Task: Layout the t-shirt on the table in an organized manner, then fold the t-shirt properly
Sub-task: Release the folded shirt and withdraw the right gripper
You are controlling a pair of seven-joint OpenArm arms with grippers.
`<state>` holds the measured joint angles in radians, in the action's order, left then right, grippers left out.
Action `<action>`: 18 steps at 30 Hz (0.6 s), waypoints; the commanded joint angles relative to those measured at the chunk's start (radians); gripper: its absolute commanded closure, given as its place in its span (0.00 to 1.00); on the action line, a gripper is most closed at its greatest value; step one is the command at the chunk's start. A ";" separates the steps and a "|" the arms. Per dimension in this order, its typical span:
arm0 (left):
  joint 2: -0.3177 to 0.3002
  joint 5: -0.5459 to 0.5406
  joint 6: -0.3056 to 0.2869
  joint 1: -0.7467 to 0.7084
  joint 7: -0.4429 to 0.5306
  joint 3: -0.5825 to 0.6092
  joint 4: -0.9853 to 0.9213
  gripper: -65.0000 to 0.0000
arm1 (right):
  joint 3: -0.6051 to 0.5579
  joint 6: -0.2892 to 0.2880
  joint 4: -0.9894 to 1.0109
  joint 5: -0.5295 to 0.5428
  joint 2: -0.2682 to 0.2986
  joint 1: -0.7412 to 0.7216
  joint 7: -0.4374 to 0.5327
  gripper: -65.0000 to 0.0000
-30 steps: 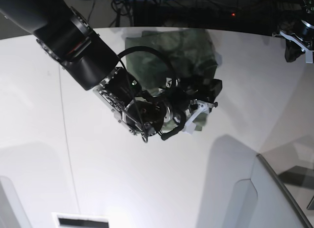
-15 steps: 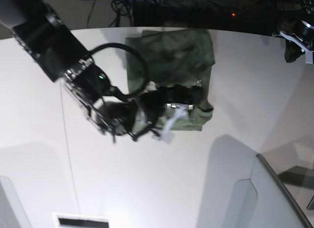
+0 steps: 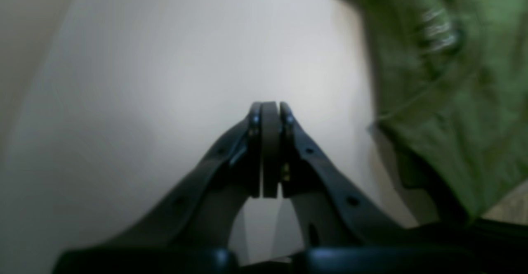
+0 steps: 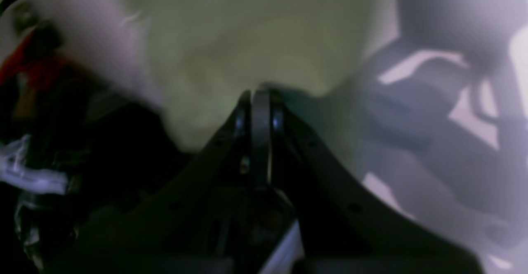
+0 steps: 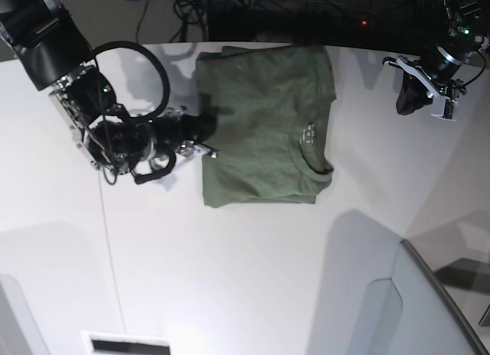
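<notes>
The olive-green soft cloth t-shirt [image 5: 264,129] lay folded near the white smooth counter's [image 5: 253,278] far edge. Both pincers were closed, empty: right pincer [image 5: 207,137] at its edge, blurred close-up; left pincer [image 5: 417,91] apart.

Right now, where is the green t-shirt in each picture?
Base view: the t-shirt lies folded at the top middle of the table.
Left wrist view: the t-shirt fills the right side.
Right wrist view: blurry green cloth fills the top middle.
Shared landmark: the white table beside it.
</notes>
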<state>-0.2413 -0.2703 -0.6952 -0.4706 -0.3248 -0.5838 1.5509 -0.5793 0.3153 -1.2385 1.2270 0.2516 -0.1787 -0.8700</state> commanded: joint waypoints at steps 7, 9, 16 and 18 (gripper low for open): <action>-0.028 -0.011 -0.003 0.014 0.020 -0.012 -0.036 1.00 | 0.014 -0.006 -0.033 0.024 -0.005 -0.018 -0.015 1.00; -0.043 -0.011 -0.003 0.006 0.020 -0.012 -0.040 1.00 | 0.017 -0.005 -0.148 0.024 -0.010 -0.017 -0.035 1.00; -0.043 -0.013 -0.003 0.005 0.022 -0.012 -0.040 1.00 | 0.014 -0.008 -0.019 0.020 -0.140 -0.181 -0.068 1.00; -0.043 -0.013 -0.003 0.005 0.022 -0.012 -0.040 1.00 | 0.014 -0.011 0.128 0.020 -0.191 -0.250 -0.068 1.00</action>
<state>-0.2710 -0.2649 -0.6930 -0.4633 -0.3260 -0.5884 1.4960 -0.5682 0.3149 -1.0805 1.2156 0.0677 -0.4068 -0.9249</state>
